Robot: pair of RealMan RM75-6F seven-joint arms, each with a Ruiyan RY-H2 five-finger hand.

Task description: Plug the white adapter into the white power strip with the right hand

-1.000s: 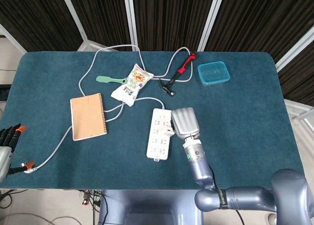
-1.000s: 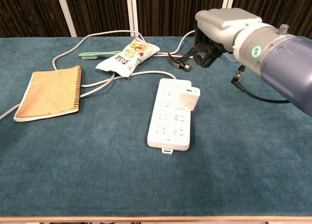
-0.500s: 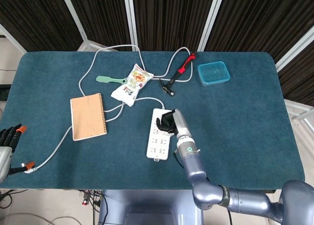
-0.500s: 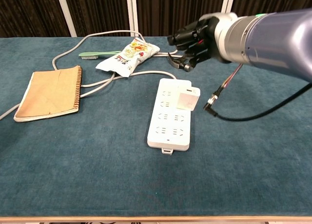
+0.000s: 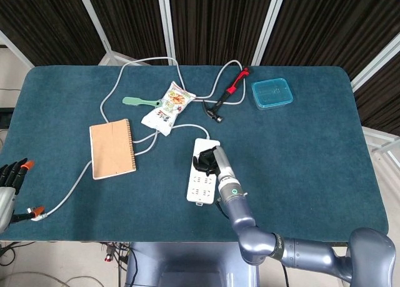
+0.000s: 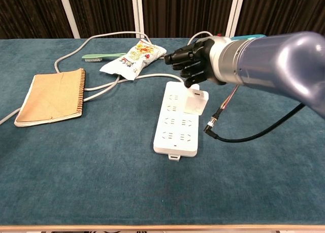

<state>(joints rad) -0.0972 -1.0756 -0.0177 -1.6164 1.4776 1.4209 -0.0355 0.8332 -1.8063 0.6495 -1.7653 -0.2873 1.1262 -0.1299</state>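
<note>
**Chest view: adapter sits on the strip, right hand above it**

Chest view shows the adapter [image 6: 196, 102] standing on the strip [image 6: 179, 119], at its right edge near the far end; whether its pins are fully seated cannot be told. The strip lies flat on the table [image 6: 76, 172], long axis running away from the robot, its cord [image 6: 109, 86] leaving the far end and curving left. The right hand [image 6: 192, 62] hangs just above the adapter, fingers [image 6: 177, 58] curled in toward the palm with nothing visibly held. In the head view this hand [image 5: 207, 160] covers the strip's [image 5: 201, 184] upper part and hides the adapter.

Beyond the strip lie a snack bag [image 6: 133, 58], a green brush [image 6: 101, 56] and a hammer [image 5: 224, 99] with a red handle. A blue box [image 5: 272, 92] rests further right. A notebook [image 6: 52, 97] lies to the left, touching the cord. The left hand [image 5: 11, 174] shows only at the head view's left edge, off the table, dark fingers with orange tips spread apart, holding nothing.
</note>
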